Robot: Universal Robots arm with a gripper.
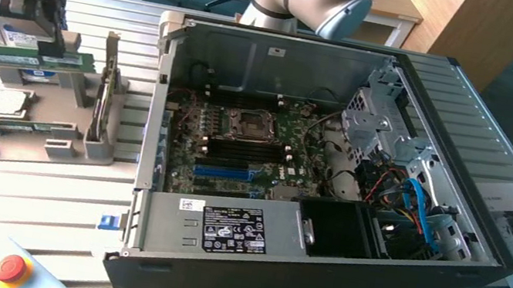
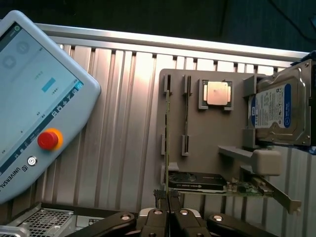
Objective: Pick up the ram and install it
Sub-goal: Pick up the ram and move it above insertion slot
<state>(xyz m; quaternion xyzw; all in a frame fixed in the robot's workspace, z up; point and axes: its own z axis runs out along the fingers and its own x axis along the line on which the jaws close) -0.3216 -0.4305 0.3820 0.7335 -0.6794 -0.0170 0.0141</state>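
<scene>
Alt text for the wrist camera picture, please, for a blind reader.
The pincer is shut on the ram, seen edge-on, above a grey tray holding a second ram stick, a processor chip and a hard drive. A teach pendant lies alongside.

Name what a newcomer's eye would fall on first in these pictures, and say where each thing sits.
The open computer case sits in the middle of the exterior view, its motherboard bare. At that view's left, the claw is shut on the ram, holding it above the grey parts holder. A teach pendant with a red button lies at the lower left.
</scene>
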